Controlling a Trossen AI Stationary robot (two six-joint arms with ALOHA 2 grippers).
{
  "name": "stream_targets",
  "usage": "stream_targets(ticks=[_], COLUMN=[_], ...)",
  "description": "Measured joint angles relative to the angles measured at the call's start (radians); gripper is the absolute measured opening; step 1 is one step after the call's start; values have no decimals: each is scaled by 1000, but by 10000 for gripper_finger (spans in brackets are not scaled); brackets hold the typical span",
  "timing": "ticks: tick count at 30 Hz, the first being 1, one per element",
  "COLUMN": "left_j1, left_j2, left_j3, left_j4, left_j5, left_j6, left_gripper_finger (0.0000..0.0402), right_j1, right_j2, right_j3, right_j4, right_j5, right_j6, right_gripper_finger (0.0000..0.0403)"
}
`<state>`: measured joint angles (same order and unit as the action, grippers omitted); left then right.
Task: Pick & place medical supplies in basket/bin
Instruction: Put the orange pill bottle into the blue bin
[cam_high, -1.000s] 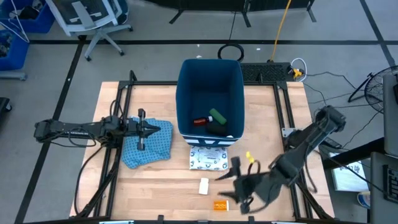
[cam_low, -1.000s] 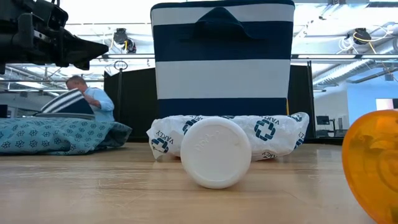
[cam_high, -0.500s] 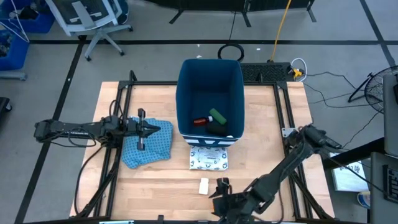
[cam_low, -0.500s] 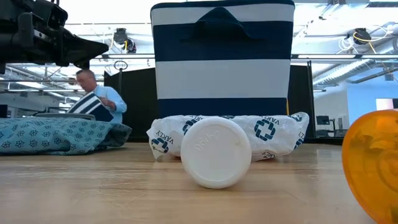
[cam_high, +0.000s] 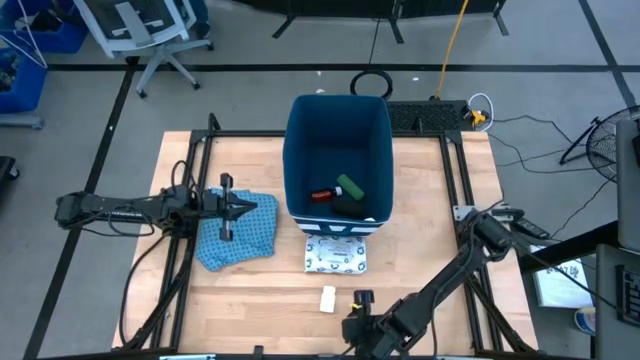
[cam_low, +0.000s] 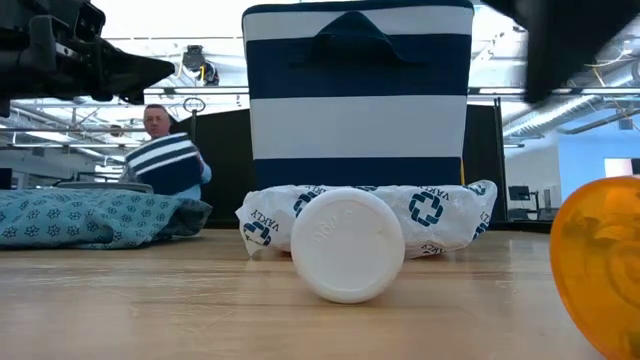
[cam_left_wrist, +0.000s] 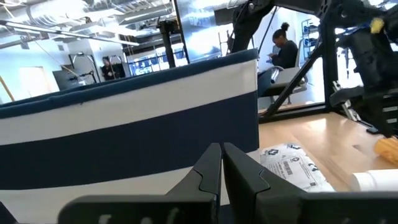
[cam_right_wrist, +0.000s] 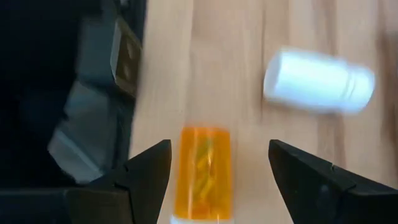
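Observation:
The orange bottle (cam_right_wrist: 205, 171) lies on its side on the table near the near edge, also in the low view (cam_low: 600, 265). My right gripper (cam_right_wrist: 219, 149) hangs open above it, pointing down, one finger on each side, not touching. A white bottle (cam_right_wrist: 317, 81) lies on its side close by (cam_high: 328, 298). The white black-patterned packet (cam_high: 335, 255) lies flat in front of the dark-blue bin (cam_high: 337, 160). Inside the bin lie a red bottle (cam_high: 321, 195), a green bar (cam_high: 349, 187) and a black block (cam_high: 347, 206). My left gripper (cam_high: 245, 207) waits shut above the blue cloth (cam_high: 235, 235).
The table's near edge and a dark frame part (cam_right_wrist: 93, 106) lie right beside the orange bottle. The bin's striped wall (cam_low: 357, 95) stands behind the packet (cam_low: 420, 215). Bare wood lies between the cloth and the white bottle. A person (cam_low: 165, 155) moves in the room behind.
My right gripper has swung toward the table's near edge and left and come down over the orange bottle, staying open. Its arm now shows blurred at the top right of the low view. The bottles, packet and bin have kept still.

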<state>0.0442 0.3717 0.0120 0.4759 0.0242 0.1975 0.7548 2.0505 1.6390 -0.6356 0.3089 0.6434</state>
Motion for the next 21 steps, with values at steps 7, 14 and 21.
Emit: stream_targets(ticks=[7,14,21], left_j1=[0,0,0], left_j2=[0,0,0], left_j3=[0,0,0], left_j4=[-4,-9,-9], left_j5=[1,1,1], left_j6=[-1,-2,-2], left_gripper_finger=[21,21,21], right_j1=[12,9,2], right_j2=[41,103,114], right_j3=[0,-1,-2], right_j4=[0,28,26], right_j5=[-28,-78,-78], right_j6=[-33,-52,-53], right_gripper_finger=[263,263,263])
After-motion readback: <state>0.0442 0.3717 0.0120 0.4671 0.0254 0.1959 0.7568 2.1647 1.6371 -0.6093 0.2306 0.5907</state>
